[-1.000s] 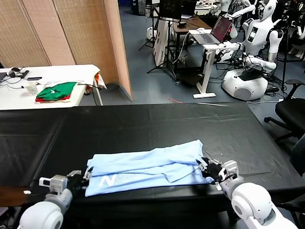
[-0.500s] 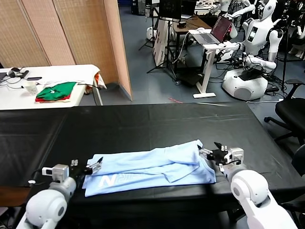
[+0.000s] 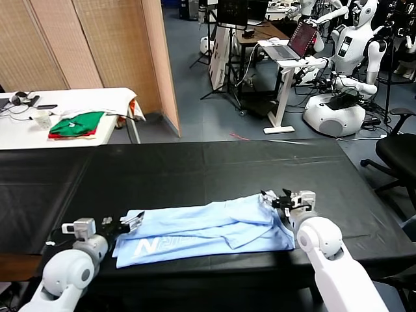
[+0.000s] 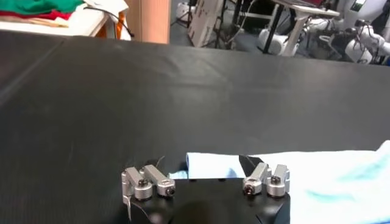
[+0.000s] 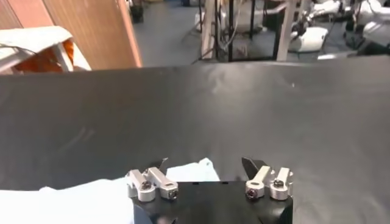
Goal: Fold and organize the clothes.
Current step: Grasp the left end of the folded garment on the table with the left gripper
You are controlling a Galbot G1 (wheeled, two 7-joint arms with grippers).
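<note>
The clothes, one pale blue T-shirt (image 3: pixel 201 227) with a white N print (image 3: pixel 146 246), lie folded in a long strip near the front of the black table (image 3: pixel 195 162). My left gripper (image 3: pixel 132 221) sits low at the strip's left end, open. In the left wrist view the left gripper (image 4: pixel 201 160) has a shirt corner (image 4: pixel 213 165) lying between its spread fingers. My right gripper (image 3: pixel 270 198) is at the far right corner of the strip, open. The right wrist view shows the right gripper (image 5: pixel 206 164) with the shirt's corner (image 5: pixel 189 170) between its fingers.
A white side table (image 3: pixel 97 97) at the back left holds folded green and red garments (image 3: pixel 77 125). The black table's front edge runs just below the shirt. Beyond the table are a folding screen (image 3: pixel 97 45), desks, other robots and an office chair (image 3: pixel 398 153).
Both grippers have moved from the shirt's near edge toward its far corners; the right one travelled farther. The shirt's right end has shifted slightly.
</note>
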